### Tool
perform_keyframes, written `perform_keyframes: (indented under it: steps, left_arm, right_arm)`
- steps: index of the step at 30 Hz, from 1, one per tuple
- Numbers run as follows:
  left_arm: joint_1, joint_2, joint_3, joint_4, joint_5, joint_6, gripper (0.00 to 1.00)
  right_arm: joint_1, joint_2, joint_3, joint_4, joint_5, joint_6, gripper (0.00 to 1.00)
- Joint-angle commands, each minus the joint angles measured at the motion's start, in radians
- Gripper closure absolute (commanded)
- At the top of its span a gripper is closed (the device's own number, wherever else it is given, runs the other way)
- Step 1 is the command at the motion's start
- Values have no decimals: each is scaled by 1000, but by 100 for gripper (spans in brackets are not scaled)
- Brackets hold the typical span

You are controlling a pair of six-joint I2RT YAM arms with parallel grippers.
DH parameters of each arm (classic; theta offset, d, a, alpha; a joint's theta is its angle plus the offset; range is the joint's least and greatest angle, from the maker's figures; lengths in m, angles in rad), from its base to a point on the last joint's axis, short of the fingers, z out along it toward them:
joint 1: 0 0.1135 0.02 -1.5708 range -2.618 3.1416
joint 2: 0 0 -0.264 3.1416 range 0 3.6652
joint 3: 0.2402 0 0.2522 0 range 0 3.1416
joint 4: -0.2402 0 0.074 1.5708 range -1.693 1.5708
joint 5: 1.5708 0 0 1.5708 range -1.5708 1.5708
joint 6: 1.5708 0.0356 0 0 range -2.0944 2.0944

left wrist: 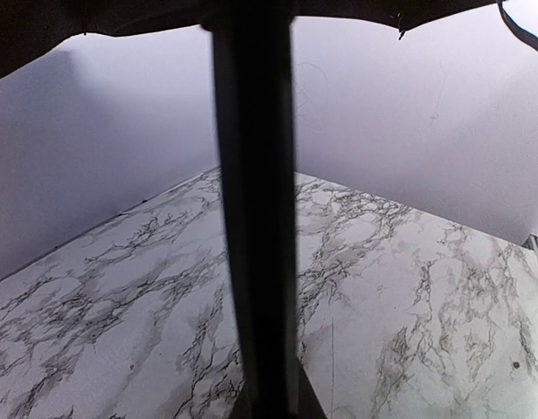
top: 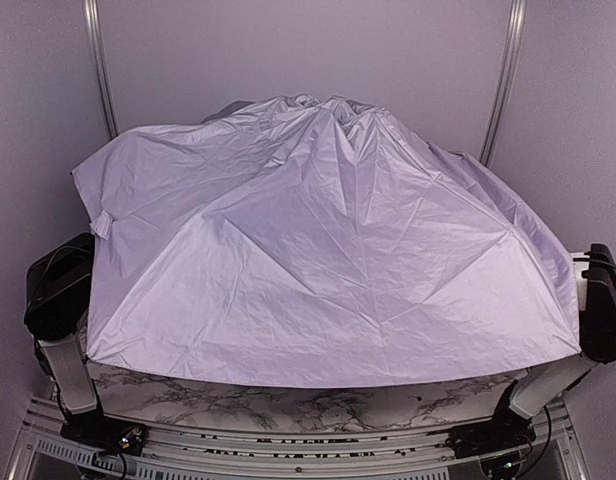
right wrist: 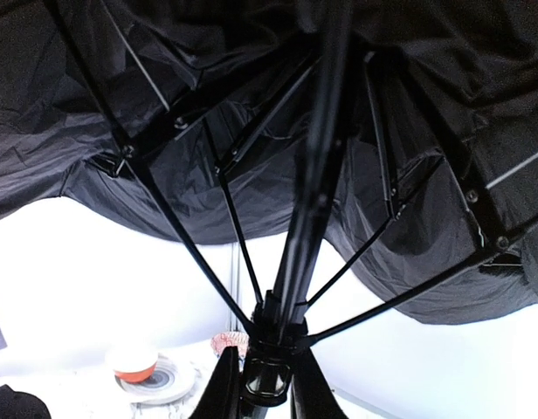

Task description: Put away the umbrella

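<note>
The umbrella stands open, and its pale lavender canopy covers most of the table in the top view, hiding both grippers there. In the left wrist view its thin black shaft runs straight up from my left gripper, which is shut on it. In the right wrist view my right gripper is shut on the black runner collar, where the ribs meet the shaft. The black lining sags overhead.
The marble table lies under the canopy, with its front strip showing. An orange-and-white bowl on a patterned plate and a small reddish object sit beyond the right gripper. Both arms' dark upper parts poke out beside the canopy.
</note>
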State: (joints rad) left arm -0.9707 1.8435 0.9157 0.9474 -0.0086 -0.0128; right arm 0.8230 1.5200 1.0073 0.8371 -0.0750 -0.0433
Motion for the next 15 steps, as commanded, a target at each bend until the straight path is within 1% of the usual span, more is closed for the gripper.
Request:
perform_keyframes:
  steps: [1,5,9,12,15]
  left_arm:
    - [-1,-87,42,527,16,54,100]
    - [5,-58,38,585,41,14,100]
    - [18,-54,35,598,43,5,100]
    - [31,-36,40,597,44,-12,100]
    - [36,-10,37,567,48,-29,100]
  right_arm:
    - [4,118,-125,-385,6,-85,97]
    - [4,132,-157,-377,18,-65,96]
    - [4,122,-200,-374,55,-63,94]
    - [4,117,-202,-376,65,-65,93]
    - [-5,86,-174,-362,82,-36,98]
